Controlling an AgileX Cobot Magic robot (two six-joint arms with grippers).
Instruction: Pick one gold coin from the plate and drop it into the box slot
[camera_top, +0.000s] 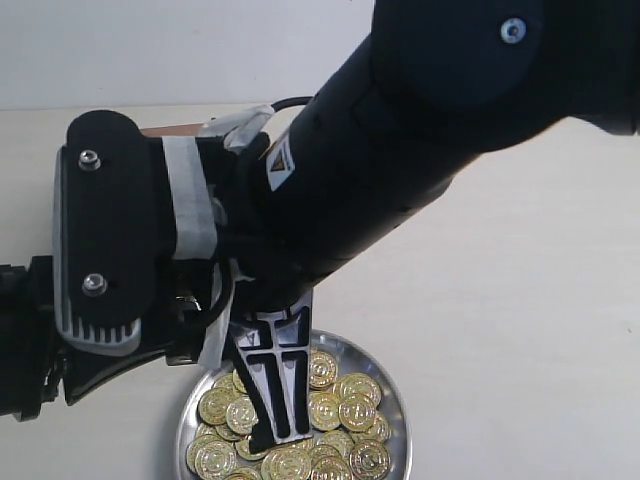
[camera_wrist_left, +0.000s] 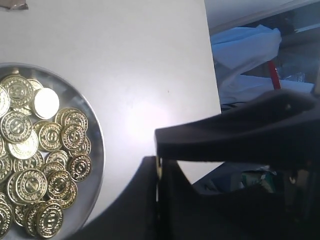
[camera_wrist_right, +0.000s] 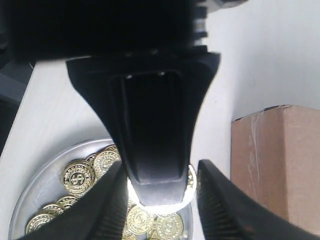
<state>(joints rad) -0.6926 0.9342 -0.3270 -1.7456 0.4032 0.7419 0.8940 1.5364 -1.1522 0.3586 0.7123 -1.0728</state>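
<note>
The silver plate (camera_top: 396, 402) (camera_wrist_left: 96, 131) (camera_wrist_right: 44, 171) holds a pile of gold coins (camera_top: 345, 410) (camera_wrist_left: 30, 150) (camera_wrist_right: 77, 176). My left gripper (camera_wrist_left: 159, 167) hangs over the table beside the plate, shut on one gold coin (camera_wrist_right: 165, 206), which shows as a thin gold edge (camera_wrist_left: 159, 164) between its fingers and a round face behind their tip. The right gripper (camera_wrist_right: 160, 165) is open, with its ribbed fingers (camera_wrist_right: 222, 205) either side of the left gripper's tip above the plate. A black finger (camera_top: 272, 395) reaches down over the coins. The cardboard box (camera_wrist_right: 280, 165) (camera_top: 170, 129) stands next to the plate. Its slot is hidden.
The big black left arm and a taped black block (camera_top: 105, 230) fill most of the exterior view and hide the box. The table edge (camera_wrist_left: 212, 75) runs close to the plate, with cloth and clutter (camera_wrist_left: 245, 50) beyond it.
</note>
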